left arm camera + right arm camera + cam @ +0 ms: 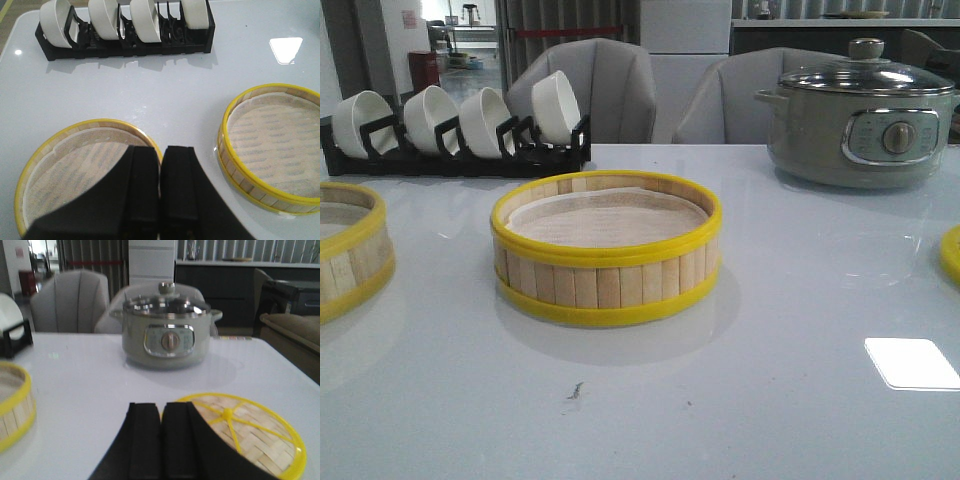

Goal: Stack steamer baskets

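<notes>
One steamer basket (607, 250) sits in the middle of the table, with bamboo slat walls, yellow rims and a white paper liner. A second steamer basket (345, 250) sits at the left edge, partly cut off. Both show in the left wrist view: the left one (75, 165) under my left gripper (161, 150), the middle one (275, 150) off to the side. My left gripper is shut and empty above the left basket's right rim. My right gripper (161, 407) is shut and empty. The middle basket's edge (12, 405) shows in the right wrist view.
A flat woven bamboo lid with a yellow knob (245, 432) lies beside my right gripper; its edge shows in the front view (952, 255). A grey-green electric pot with a glass lid (860, 115) stands at the back right. A black rack of white bowls (455, 130) stands at the back left.
</notes>
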You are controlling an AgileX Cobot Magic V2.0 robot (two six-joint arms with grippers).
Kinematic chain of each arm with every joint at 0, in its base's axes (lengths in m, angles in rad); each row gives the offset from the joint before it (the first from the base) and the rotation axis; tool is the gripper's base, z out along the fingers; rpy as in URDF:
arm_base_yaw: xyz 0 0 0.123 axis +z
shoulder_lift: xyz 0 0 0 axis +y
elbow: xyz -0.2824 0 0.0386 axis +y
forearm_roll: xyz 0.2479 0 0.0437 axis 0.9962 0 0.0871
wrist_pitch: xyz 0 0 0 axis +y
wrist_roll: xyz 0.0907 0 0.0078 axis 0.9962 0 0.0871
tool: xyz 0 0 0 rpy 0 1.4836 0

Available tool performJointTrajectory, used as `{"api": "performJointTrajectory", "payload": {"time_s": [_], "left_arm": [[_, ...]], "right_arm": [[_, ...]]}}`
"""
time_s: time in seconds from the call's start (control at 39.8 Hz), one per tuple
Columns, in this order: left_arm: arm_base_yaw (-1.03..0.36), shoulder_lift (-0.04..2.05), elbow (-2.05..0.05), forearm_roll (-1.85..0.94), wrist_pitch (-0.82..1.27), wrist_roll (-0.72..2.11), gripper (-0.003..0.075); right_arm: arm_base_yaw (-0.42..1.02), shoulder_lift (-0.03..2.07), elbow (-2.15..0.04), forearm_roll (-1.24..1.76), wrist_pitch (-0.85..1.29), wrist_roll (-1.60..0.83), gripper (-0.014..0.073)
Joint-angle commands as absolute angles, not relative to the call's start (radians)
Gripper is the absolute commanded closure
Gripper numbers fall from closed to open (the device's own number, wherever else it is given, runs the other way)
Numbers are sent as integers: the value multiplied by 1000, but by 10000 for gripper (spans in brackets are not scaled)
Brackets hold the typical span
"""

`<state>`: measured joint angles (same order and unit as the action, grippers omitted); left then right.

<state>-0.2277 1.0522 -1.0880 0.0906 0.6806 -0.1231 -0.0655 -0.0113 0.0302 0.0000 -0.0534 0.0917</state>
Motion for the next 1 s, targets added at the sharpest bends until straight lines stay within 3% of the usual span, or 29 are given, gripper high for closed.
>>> {"api": "performJointTrajectory", "payload": {"time_s": [0.0,0.2,0.33,0.45,0.73,0.98], "left_arm": [[-232,1039,-1128,98,627,-122,632],[-232,1039,-1128,127,641,-122,632],[-232,1039,-1128,135,656,-122,632],[-232,1039,-1128,135,654,-122,632],[-232,1039,-1128,135,658,-122,632],[-232,1041,-1128,135,652,-122,632]], "right_arm": [[-70,-31,14,16,-207,160,574],[-66,-29,-97,21,-87,173,574],[-60,17,-302,0,178,136,574],[-59,193,-538,0,381,87,574],[-59,690,-832,0,463,87,574],[-59,868,-881,0,506,87,574]]}}
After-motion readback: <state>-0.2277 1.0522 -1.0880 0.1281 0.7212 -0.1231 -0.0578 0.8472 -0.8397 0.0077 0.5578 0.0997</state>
